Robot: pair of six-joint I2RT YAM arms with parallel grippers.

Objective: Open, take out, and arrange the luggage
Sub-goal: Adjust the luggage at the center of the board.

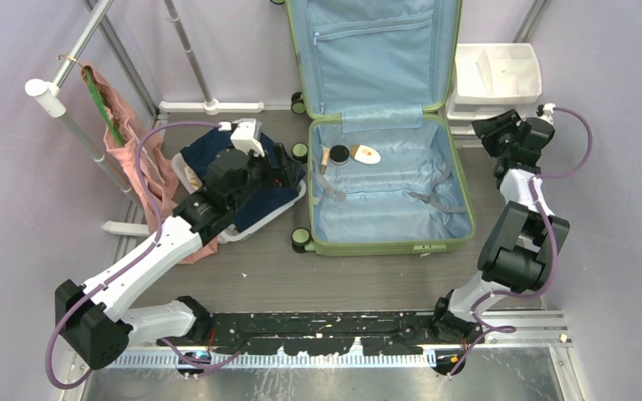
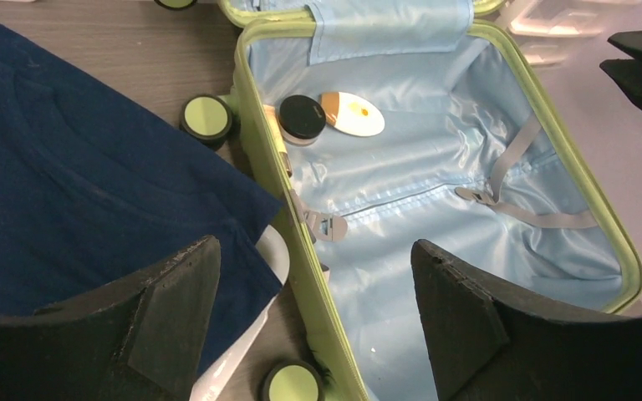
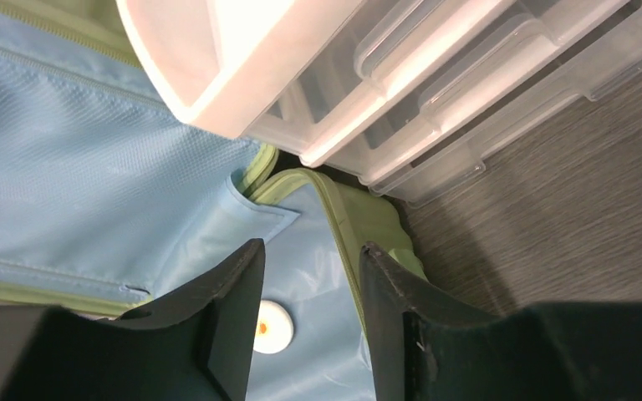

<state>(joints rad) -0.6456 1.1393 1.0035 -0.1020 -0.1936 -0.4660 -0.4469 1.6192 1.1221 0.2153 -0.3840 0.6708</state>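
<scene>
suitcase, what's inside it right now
Inside the suitcase: a black-lidded jar, a pale oval item beside it, and loose grey straps. Whatever the lid's zip pocket holds is hidden.

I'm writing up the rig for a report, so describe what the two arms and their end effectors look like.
The left arm and right arm have white shells with chunky black joint housings. A purple cable loops along each. The left end effector and right end effector each have two thick, matte black, wedge-shaped fingers with a rough surface.
</scene>
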